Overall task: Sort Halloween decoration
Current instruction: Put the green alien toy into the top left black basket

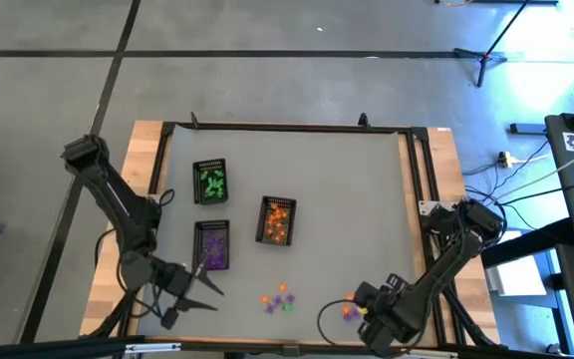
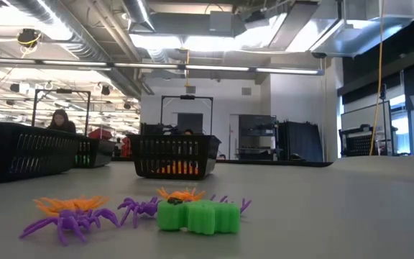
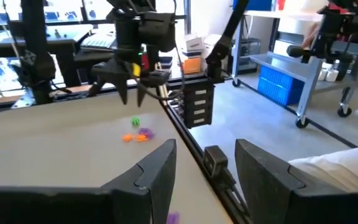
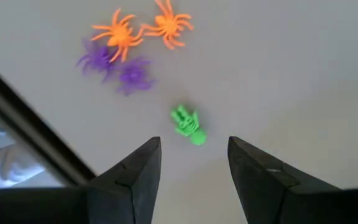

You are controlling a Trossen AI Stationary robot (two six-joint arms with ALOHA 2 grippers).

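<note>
grey counter (image 1: 347,199); right gripper (image 4: 191,163), fingers apart, hovers above a green trinket (image 4: 187,124), likely light, stiff, slippery; pinch its body. left gripper (image 3: 205,167) fingers apart, empty.

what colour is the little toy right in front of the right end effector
Green. The toy shows best in the right wrist view, lying on the table just ahead of the open right end effector.

Robotics lab / industrial workspace. My worktop (image 1: 347,199) is a grey mat in a black metal frame (image 1: 419,170) on a concrete floor (image 1: 267,60). Beyond the worktop: exposed ceiling ducts (image 2: 85,29), strip lights (image 2: 192,66), a wheeled cart (image 2: 187,115). Beside it, metal shelving holding a blue bin (image 3: 284,84), tripod legs (image 1: 486,55) and loose cables (image 1: 511,175) on the floor. A person (image 2: 60,120) sits far behind.
</note>
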